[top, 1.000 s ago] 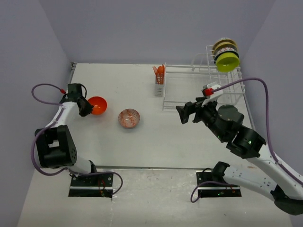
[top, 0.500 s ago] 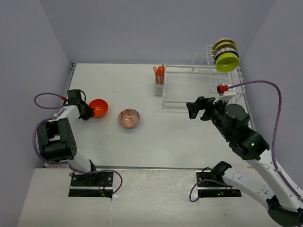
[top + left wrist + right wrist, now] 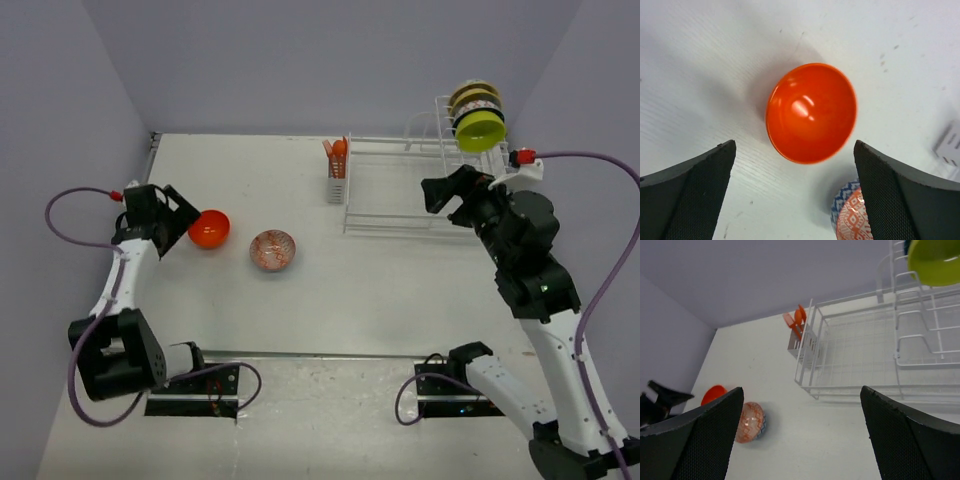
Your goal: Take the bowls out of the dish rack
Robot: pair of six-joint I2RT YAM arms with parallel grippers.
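On the left side of the white table [image 3: 400,290], the left gripper [image 3: 178,222] hangs just beside a plain orange bowl [image 3: 208,229]. Its fingers [image 3: 695,192] are spread wide and touch nothing. Seen from the left wrist, that bowl sits upright on the table in the gap between them. Near it stands a patterned bowl [image 3: 272,250], orange and white inside and blue outside, also upright on the table.

Over on the right, the white wire dish rack [image 3: 395,215] holds a lime-green bowl [image 3: 480,131] on edge in its tall slotted part, at the far right corner. More bowls [image 3: 474,97] are lined up behind it. Orange utensils [image 3: 337,152] stand in the small cutlery basket [image 3: 337,188] at the rack's left end. The right gripper [image 3: 447,190] is raised over the rack's low flat part, jaws wide apart and empty.
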